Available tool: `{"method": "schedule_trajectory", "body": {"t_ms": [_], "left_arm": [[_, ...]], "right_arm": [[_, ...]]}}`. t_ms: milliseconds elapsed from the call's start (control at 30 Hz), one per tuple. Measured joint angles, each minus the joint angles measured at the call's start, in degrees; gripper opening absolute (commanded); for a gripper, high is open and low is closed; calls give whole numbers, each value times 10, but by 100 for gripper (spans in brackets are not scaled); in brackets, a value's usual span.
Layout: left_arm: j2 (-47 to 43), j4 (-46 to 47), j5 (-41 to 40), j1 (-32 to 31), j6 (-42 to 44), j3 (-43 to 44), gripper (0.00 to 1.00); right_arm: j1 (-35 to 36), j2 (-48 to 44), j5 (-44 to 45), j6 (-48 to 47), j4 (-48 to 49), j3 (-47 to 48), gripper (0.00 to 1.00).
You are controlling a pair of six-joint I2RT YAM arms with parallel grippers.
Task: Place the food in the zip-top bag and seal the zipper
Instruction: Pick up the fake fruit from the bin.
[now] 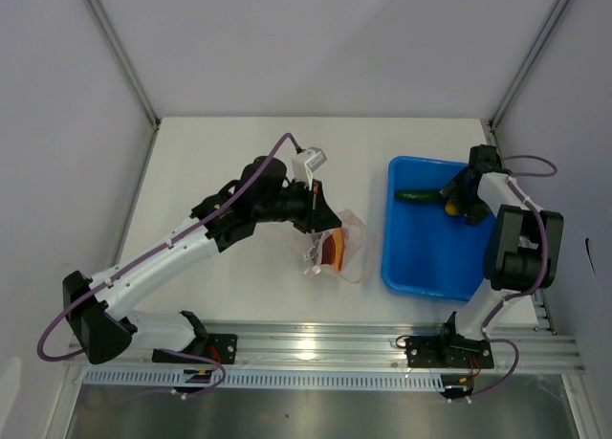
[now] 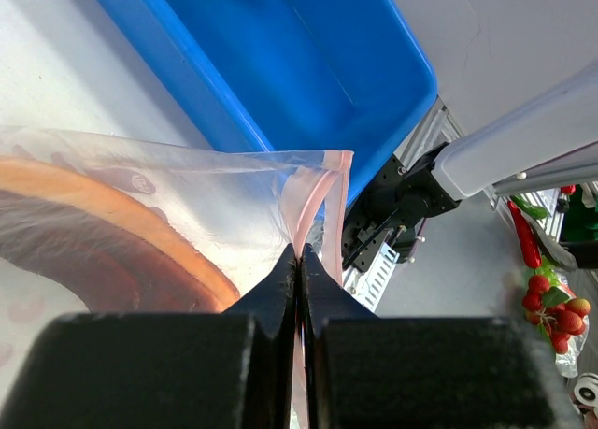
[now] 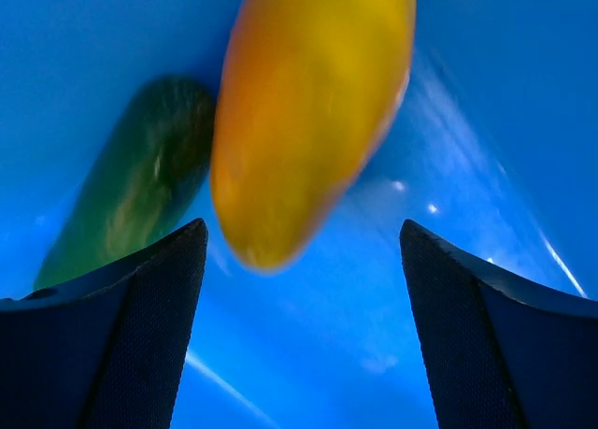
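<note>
While agape, end effector (image 3: 304, 228) near food (image 3: 313, 111).

The white table (image 1: 239, 152) fills the middle of the top view. A blue tray (image 1: 421, 267) sits flat on it at centre right, close to the table's right edge. Just left of the tray, near the centre of the frame, a clear crinkled bag (image 1: 352, 248) with a pink edge has its lower part on the table. A metal rail (image 1: 325, 336) runs along the table's bottom edge.
</note>
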Motion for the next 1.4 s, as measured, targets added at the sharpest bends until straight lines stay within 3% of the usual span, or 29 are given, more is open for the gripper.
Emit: {"method": "schedule_trajectory", "body": {"t_ms": [133,233,433,600,667,733,833,1000,1167,1400], "left_arm": [[0,0,0,0,0,0,1],[0,0,0,0,0,0,1],[0,0,-1,0,0,0,1],[0,0,-2,0,0,0,1],[0,0,-2,0,0,0,1],[0,0,-2,0,0,0,0],[0,-1,-2,-1,-1,0,1],[3,-8,-2,-1,0,4,1],[16,-27,-9,-1,2,25,0],[42,-53,-22,-1,10,72,1]], "right_arm": [[1,28,17,0,16,18,84],[1,38,32,0,25,21,74],[4,49,56,-2,43,21,63],[18,50,82,-14,50,18,40],[25,50,92,-16,52,17,25],[32,50,103,-19,57,12,15],[44,44,115,-24,62,4,9],[77,5,123,-30,43,-13,8],[127,-111,101,-38,18,-23,9],[169,-282,-45,-73,-41,-24,12]]}}
